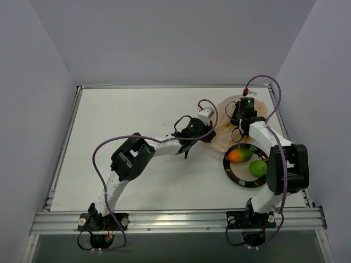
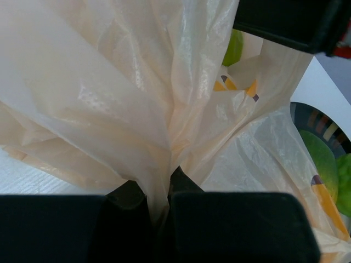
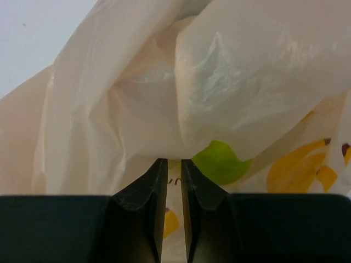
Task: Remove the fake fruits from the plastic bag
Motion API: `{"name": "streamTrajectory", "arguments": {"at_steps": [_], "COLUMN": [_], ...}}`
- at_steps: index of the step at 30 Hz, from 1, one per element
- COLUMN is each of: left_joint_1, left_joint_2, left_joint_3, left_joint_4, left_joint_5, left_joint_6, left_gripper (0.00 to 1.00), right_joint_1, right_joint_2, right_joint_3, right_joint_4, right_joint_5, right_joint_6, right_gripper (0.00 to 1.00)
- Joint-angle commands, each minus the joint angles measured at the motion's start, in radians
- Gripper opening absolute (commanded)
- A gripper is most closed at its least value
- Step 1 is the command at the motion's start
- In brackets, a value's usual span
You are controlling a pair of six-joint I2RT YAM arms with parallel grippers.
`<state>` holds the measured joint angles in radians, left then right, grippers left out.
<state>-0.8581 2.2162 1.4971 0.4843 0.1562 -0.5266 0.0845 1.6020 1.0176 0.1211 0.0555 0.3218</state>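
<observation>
Inspection finding: the bag [image 1: 226, 112] lies just behind the plate [image 1: 233, 174], its near edge reaching the plate's far rim. Two fruits lie on the plate: a mango [image 1: 237, 156] on its left side and a green apple [image 1: 258, 167] on its right.

At least one green fruit [image 3: 219, 163] is inside the bag behind the plate, half hidden under a fold of film.

The left pincer [image 2: 159, 200] sits at the bag's side, left of the plate's far rim, clenched on a gathered pleat of film. The right pincer [image 3: 174, 164] is over the bag, behind the plate. Its jaws are drawn almost together with a thin slit between. Whether film is caught at the tips cannot be told.

The bagged fruit lies just right of those tips. It looks roundish, with no long axis apparent.

Judgement: the right arm is nearer. It would need to open and shift right, under the fold.
</observation>
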Motion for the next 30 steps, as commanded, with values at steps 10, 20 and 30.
{"name": "streamTrajectory", "arguments": {"at_steps": [10, 20, 30], "left_joint_1": [0.033, 0.041, 0.041], "left_joint_2": [-0.092, -0.09, -0.087], "left_joint_3": [0.029, 0.063, 0.057], "left_joint_4": [0.054, 0.054, 0.025], "left_joint_5": [0.072, 0.097, 0.1], "left_joint_6": [-0.075, -0.104, -0.072], "left_gripper": [0.03, 0.03, 0.04], "right_joint_1": [-0.005, -0.015, -0.012], "right_joint_2": [0.004, -0.041, 0.089], "right_joint_3": [0.023, -0.067, -0.002], "right_joint_4": [0.095, 0.17, 0.133], "right_joint_5": [0.102, 0.072, 0.141], "right_joint_6": [-0.029, -0.013, 0.023], "right_gripper": [0.28, 0.2, 0.53]}}
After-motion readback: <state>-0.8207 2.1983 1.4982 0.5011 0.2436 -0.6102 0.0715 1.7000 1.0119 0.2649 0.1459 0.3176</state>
